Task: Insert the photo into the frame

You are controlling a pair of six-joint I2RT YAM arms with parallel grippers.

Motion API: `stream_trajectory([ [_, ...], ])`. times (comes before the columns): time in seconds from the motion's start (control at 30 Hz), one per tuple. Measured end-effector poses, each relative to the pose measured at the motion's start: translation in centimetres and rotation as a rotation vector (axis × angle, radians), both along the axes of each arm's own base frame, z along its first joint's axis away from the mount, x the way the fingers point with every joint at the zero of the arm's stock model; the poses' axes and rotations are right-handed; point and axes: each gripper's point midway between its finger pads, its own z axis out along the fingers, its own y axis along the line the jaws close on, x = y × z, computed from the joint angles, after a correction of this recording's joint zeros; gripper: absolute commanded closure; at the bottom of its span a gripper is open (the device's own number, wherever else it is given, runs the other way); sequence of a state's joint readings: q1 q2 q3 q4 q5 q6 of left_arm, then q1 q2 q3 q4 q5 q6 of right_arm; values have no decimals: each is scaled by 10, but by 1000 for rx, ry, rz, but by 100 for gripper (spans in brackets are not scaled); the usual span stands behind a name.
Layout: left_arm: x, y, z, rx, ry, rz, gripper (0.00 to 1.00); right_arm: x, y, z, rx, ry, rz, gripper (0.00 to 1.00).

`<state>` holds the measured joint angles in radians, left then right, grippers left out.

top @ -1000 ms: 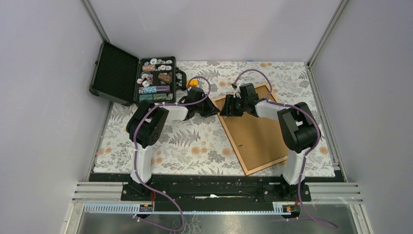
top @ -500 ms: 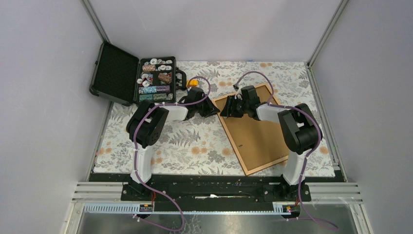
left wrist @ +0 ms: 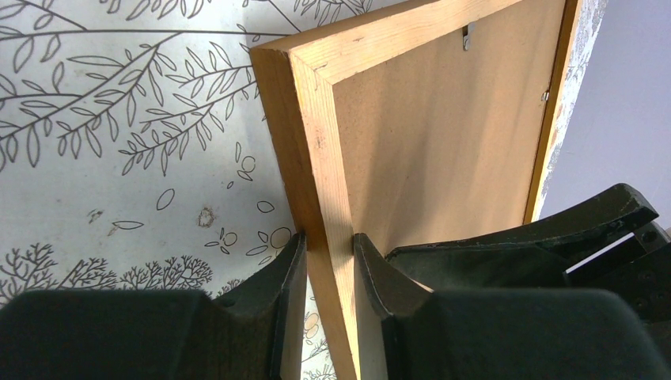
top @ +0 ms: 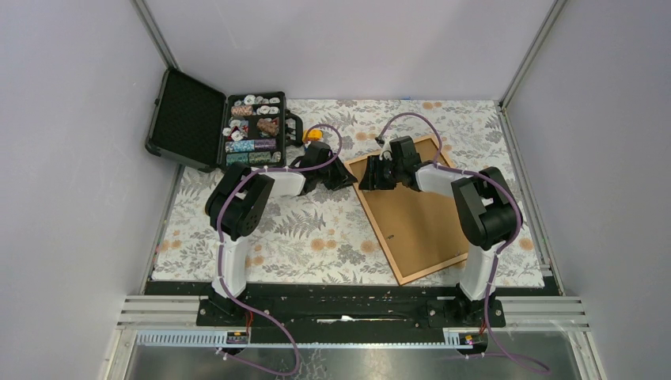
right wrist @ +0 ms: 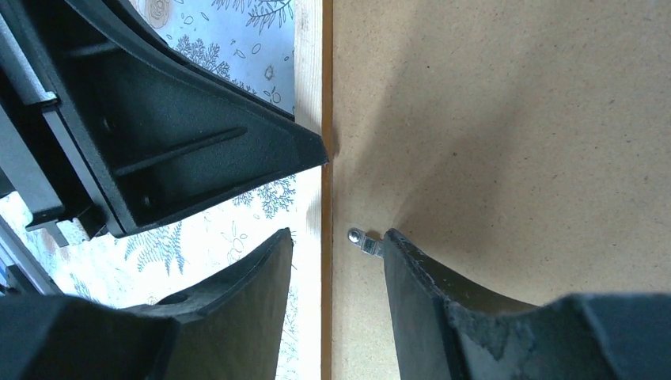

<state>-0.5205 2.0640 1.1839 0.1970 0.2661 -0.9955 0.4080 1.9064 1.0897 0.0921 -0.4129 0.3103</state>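
left end effector [left wrist: 328, 244] pinching edge of frame [left wrist: 313, 103], floral tablecloth [left wrist: 119, 134] beneath

Tally on the desk [top: 316, 237]: one frame [left wrist: 316, 142], one backing board [left wrist: 443, 134], one open black case [top: 186, 119], two arms, namely left arm [top: 237, 202] and right arm [top: 484, 207].

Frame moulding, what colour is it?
Light brown bare wood with visible grain; the frame shows best in the left wrist view.

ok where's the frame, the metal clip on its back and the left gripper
frame [left wrist: 320, 142], left wrist view, on the wooden moulding near its corner
metal clip [right wrist: 358, 237], right wrist view, on its rounded end
left gripper [left wrist: 328, 245], left wrist view, midway between its fingertips
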Motion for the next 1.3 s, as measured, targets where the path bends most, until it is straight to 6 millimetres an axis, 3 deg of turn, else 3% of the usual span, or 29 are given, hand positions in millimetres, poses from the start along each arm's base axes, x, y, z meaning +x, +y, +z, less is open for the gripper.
stream_trajectory([
  [0.57,-2,0,0,-6,14,-11,79,-9,8,1,13,15,-10,48],
  [0.83,-3,1,0,-8,16,-12,80,-37,24,2,28,100,5,47],
  [1.13,-3,2,-1,-9,22,-13,81,-37,25,3,26,104,-34,44],
  [1.3,-3,2,-1,-10,22,-13,81,-50,19,6,-35,112,-42,40],
])
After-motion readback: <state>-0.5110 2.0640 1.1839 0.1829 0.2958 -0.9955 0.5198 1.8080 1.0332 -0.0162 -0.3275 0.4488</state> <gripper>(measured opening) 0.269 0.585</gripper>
